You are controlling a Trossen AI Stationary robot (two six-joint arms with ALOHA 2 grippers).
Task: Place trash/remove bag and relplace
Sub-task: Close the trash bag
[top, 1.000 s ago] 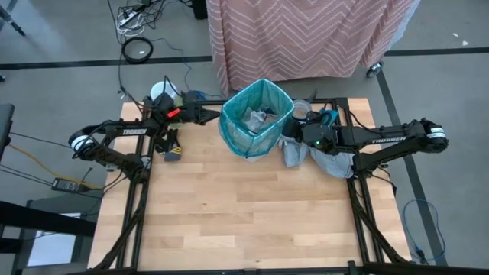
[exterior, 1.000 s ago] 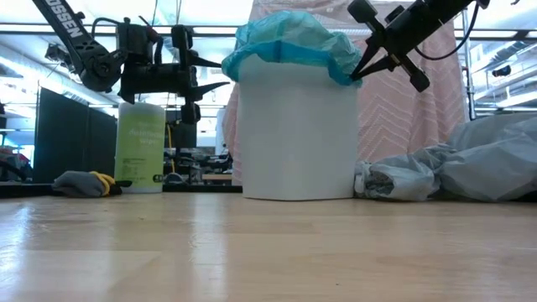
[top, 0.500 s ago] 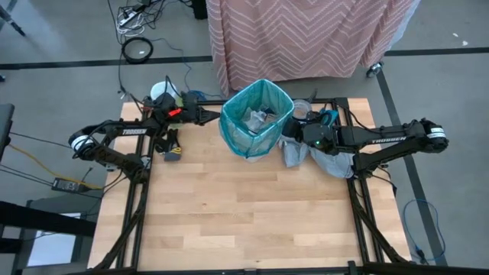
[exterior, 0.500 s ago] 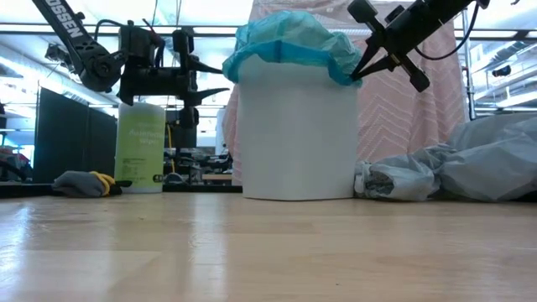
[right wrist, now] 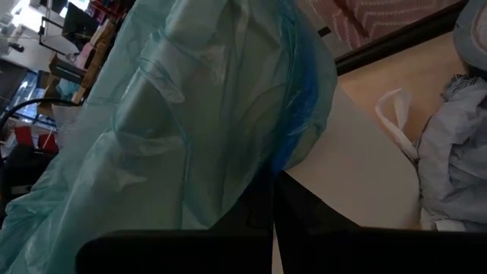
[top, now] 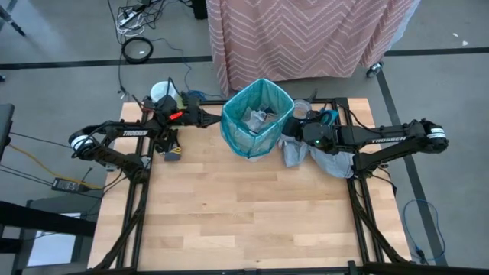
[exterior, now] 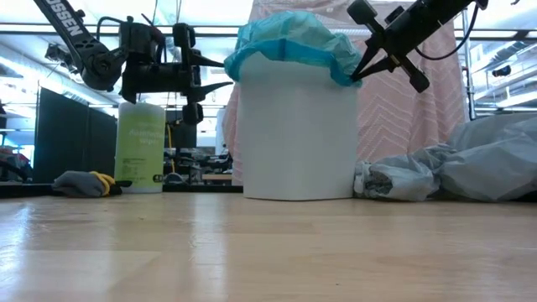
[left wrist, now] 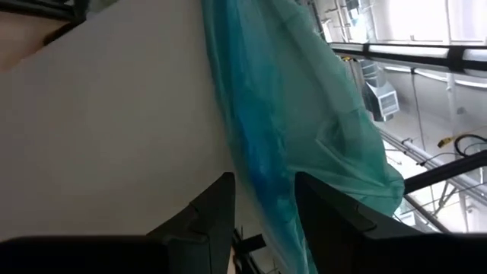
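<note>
A small white bin (exterior: 294, 126) stands near the table's far edge. The teal bag (exterior: 289, 42) lines it, with its hem folded over the rim. Litter pieces (top: 256, 118) lie inside the bag. My left gripper (exterior: 225, 75) is open at the bin's left rim. In the left wrist view its fingers (left wrist: 213, 217) stand on either side of the bag's hanging hem (left wrist: 262, 171); whether they touch it does not show. My right gripper (exterior: 357, 74) is at the bin's right rim, shut on the bag's hem. My right gripper pinches the bag's folded-over hem (right wrist: 293, 148) between its two fingers at the bin's right rim. The fingers come from the table's right, slanting down. The bag stays draped over the rim, not lifted.
A pale grey plastic bag (exterior: 470, 164) lies crumpled on the table right of the bin, under the right arm. A green canister (exterior: 140, 147) and a grey and yellow item (exterior: 84, 182) sit at the far left. Bare wood (top: 244, 214) fills the near half.
My left gripper has edged a little toward the bin's left rim. The right gripper and the bag have kept still.
</note>
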